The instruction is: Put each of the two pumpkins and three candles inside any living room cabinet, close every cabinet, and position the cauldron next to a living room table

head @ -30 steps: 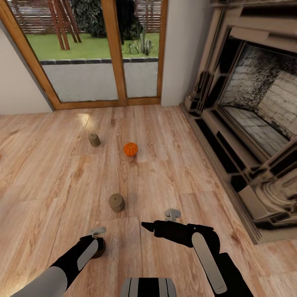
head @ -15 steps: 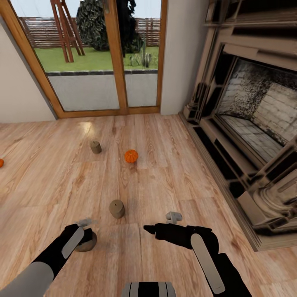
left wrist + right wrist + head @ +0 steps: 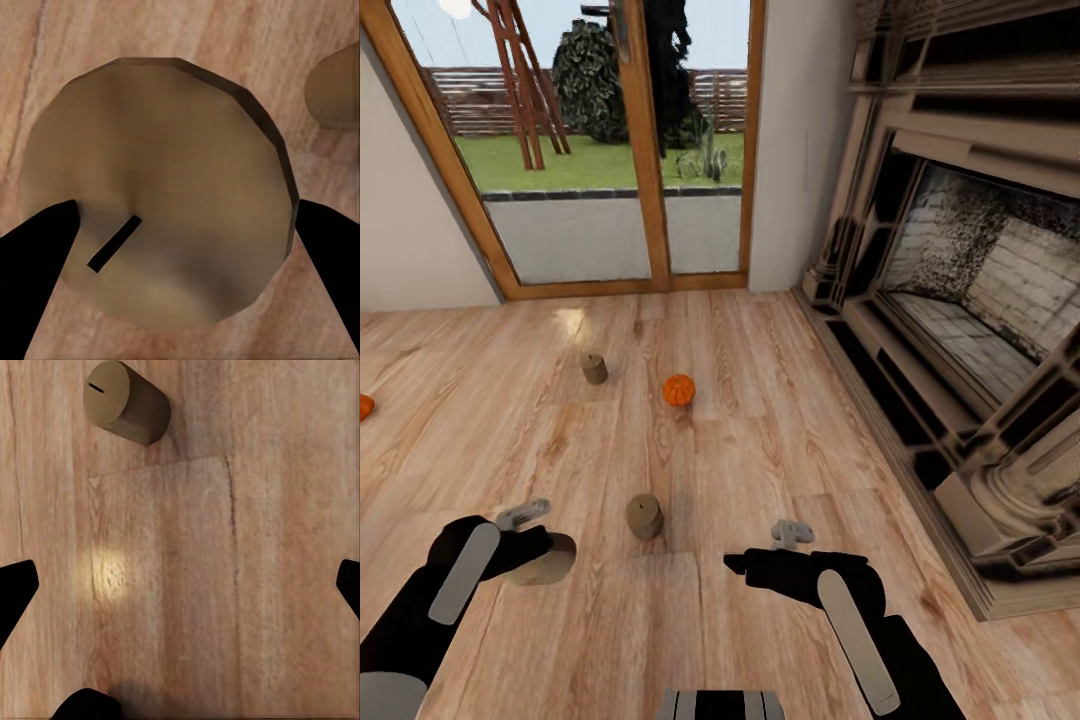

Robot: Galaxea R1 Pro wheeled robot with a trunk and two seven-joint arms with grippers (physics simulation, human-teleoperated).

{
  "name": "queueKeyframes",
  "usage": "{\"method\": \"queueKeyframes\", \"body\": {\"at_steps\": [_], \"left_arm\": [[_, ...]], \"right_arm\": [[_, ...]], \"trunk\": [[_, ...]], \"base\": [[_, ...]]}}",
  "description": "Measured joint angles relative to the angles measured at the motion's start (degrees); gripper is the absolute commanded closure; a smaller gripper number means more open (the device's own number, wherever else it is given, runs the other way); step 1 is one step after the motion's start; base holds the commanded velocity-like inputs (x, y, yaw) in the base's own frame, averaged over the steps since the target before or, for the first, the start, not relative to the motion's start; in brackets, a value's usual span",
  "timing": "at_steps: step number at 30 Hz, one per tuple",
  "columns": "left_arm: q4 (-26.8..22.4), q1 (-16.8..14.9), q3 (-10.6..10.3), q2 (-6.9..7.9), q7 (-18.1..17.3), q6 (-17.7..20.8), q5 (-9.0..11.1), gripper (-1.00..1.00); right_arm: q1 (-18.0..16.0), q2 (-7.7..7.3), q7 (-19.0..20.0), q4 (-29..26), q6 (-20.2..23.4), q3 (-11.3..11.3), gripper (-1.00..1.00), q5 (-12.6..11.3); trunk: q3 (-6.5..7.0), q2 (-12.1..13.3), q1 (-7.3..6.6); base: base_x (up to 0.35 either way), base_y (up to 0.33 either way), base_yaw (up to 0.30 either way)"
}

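Head view: wood-plank floor [image 3: 780,400], glass patio doors [image 3: 610,150] ahead, ornate carved fireplace [image 3: 970,300] along the right side.

Left gripper [image 3: 540,545] low at the left, clamped on a candle [image 3: 548,560]. In the left wrist view that candle [image 3: 157,195] sits end-on between the two dark fingers [image 3: 34,262], one at each side of its round grey-tan face, a short dark wick slot visible; the fingers press its rim on both sides. The held candle looks tilted and lifted off the floor, though whether it clears the planks cannot be told for sure.

Right gripper [image 3: 745,563] hangs over bare floor at centre-right, jaws spread wide with nothing between them; in the right wrist view its fingertips [image 3: 15,589] sit at the far edges of the frame over bare planks.

Second candle [image 3: 644,516] on the floor between the two grippers, slightly ahead of them, upright; the right wrist view shows it [image 3: 126,401] at an angle, wick slot on its top face. Third candle [image 3: 594,368] farther out toward the doors, upright.

One pumpkin [image 3: 678,390] just right of the third candle, on the floor, apart from it. Other pumpkin [image 3: 364,406] at the far left edge, cut off by the frame.
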Motion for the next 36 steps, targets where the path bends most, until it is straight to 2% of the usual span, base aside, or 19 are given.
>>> {"method": "queueKeyframes", "body": {"at_steps": [6,11,14,23,32,36], "left_arm": [[-0.9,0.5,0.4,-0.18,0.0,0.2,-0.3,1.0],[-1.0,0.5,0.5,-0.17,0.1,0.3,-0.4,1.0],[-1.0,0.5,0.5,-0.14,0.1,0.3,-0.4,1.0],[-1.0,0.5,0.5,-0.19,0.1,0.2,-0.2,1.0],[-1.0,0.5,0.4,-0.26,0.0,0.2,-0.2,1.0],[-0.9,0.5,0.4,-0.28,0.0,0.2,-0.1,1.0]], "right_arm": [[0.0,0.01,-0.6,0.5,0.1,0.4,-1.0,0.3],[0.0,0.01,-8.2,0.8,0.0,5.3,-1.0,1.5],[0.0,0.01,-10.0,0.8,0.0,6.6,-1.0,1.6],[0.0,0.02,-10.6,0.6,0.0,7.3,-1.0,1.8],[0.0,0.03,-10.6,0.7,0.0,7.4,-1.0,1.8],[0.0,0.02,-10.6,0.8,0.0,9.2,-1.0,1.8]], "trunk": [[0.0,0.0,0.0],[0.0,0.0,0.0],[0.0,0.0,0.0],[0.0,0.0,0.0],[0.0,0.0,0.0],[0.0,0.0,0.0]], "base": [[0.0,0.242,0.0],[0.0,0.284,0.0],[0.0,0.287,0.0],[0.0,0.144,0.017],[0.0,0.002,0.26],[0.05,0.0,0.286]]}}
